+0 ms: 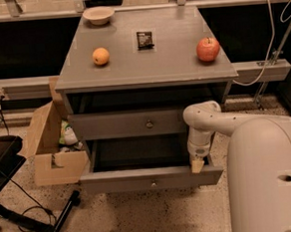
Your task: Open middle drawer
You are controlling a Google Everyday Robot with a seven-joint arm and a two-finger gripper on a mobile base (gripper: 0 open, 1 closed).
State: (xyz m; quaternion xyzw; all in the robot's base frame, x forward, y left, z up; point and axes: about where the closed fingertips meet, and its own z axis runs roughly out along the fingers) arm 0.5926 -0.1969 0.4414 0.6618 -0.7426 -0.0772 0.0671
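At the right front edge of the pulled-out middle drawer [135,179] we see the gripper [197,165]; whether it grips, we cannot tell.

Yellowish gripper [196,165] at front edge of grey middle drawer [120,181]; red apple [208,49].

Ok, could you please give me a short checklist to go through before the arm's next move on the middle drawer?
1. Is the middle drawer pulled out, with its dark inside showing? Ok.
2. Is the gripper at the top edge of that drawer's front, right of the knob? Ok.
3. Does the gripper hold the front firmly? Cannot tell.
4. Is the upper drawer open too? Ok.
5. Are the apple, orange and bowl on the tabletop, away from the arm? Ok.
6. Is the cardboard box free of the drawer's left end? Cannot tell.
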